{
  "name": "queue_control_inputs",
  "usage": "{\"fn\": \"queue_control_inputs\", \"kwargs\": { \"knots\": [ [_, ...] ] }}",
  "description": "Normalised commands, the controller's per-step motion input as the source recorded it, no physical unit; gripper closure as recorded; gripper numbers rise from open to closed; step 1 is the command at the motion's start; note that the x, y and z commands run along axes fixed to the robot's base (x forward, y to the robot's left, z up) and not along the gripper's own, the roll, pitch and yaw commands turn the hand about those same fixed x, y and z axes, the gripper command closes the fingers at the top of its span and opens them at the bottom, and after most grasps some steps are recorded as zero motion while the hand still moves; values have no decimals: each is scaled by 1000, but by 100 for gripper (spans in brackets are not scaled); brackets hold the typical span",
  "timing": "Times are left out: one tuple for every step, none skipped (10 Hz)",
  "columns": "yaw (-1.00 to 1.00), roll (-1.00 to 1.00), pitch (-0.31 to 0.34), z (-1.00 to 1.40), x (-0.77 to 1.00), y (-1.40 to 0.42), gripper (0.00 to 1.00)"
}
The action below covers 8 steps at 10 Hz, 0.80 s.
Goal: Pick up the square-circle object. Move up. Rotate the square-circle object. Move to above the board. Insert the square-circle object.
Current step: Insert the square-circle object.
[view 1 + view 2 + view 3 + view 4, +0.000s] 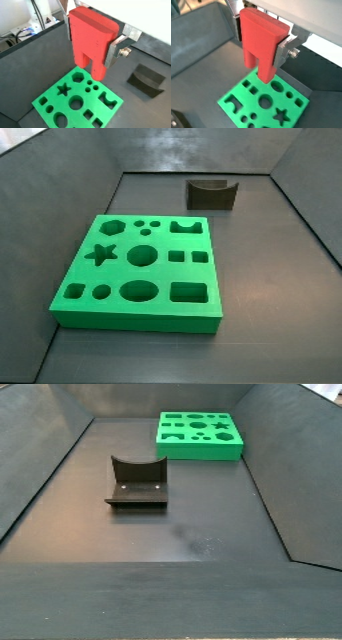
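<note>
In both wrist views my gripper [90, 50] [260, 47] is shut on the square-circle object [90, 35] [261, 32], a red plastic piece. Silver fingers [112, 54] [281, 52] press its two sides. The piece hangs upright with its two legs pointing down. It is held in the air above the board [48, 98] [278, 102], a bright green slab with star, hexagon, round and square holes. The legs are clear of the board's top. Both side views show the board [134, 318] [201, 452] lying flat on the floor, but neither shows the gripper or the red piece.
The dark fixture with a curved notch [147, 79] [211, 193] [136, 484] stands on the floor apart from the board. Grey sloped walls [307, 208] [54, 474] enclose the floor on all sides. Cables [27, 30] lie beyond one wall.
</note>
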Motion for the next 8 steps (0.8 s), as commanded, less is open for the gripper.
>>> {"fn": "queue_control_inputs", "kwargs": {
  "knots": [
    [257,161,-149,-814,-566,-451,100],
    [283,126,-129,-783,-451,-414,100],
    [274,137,-140,-751,-514,-423,100],
    [229,133,-136,-737,-460,-406,100],
    [191,131,-130,-751,-369,-351,100],
    [154,210,-157,-791,-483,-420,100],
    [163,246,-156,-769,-503,-480,100],
    [174,269,-151,-757,-423,-489,100]
  ]
}}
